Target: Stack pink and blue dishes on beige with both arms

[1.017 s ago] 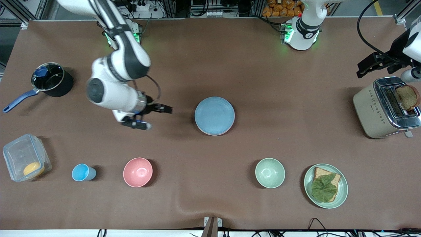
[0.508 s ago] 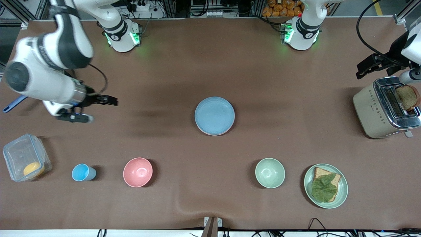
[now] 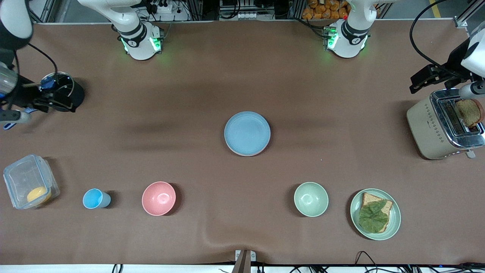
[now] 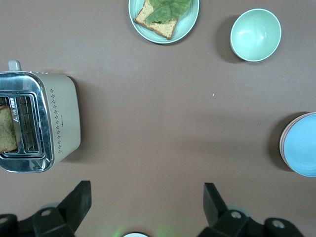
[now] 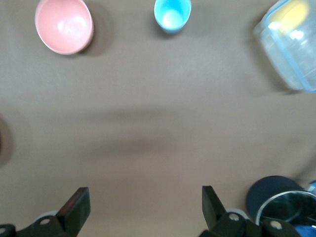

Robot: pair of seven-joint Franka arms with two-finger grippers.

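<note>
A: Where do the task's plates lie?
B: The blue plate (image 3: 247, 133) sits at the middle of the brown worktop (image 3: 242, 76), topping a stack. In the left wrist view a pink rim shows just under it: the pink plate (image 4: 282, 143). Whether a beige plate lies beneath cannot be told.

A: And the claws?
B: The left claw (image 3: 435, 77) hangs over the worktop at the left arm's end, just beside the toaster (image 3: 443, 125), its fingers (image 4: 76, 202) spread wide and holding nothing. The right claw (image 3: 41, 99) hangs at the right arm's end over the dark saucepan (image 3: 60, 91), jaws likewise wide and empty. Both are well apart from the stack.

A: What else stands on the worktop?
B: Nearer the front camera, from the right arm's end: a clear lidded box (image 3: 30, 182) with something yellow inside, a small blue cup (image 3: 94, 198), a pink bowl (image 3: 159, 198), a green bowl (image 3: 311, 199), and a green plate (image 3: 356, 222) bearing bread with a leaf on it (image 3: 374, 216). A slice of toast (image 3: 469, 112) stands in the toaster.
</note>
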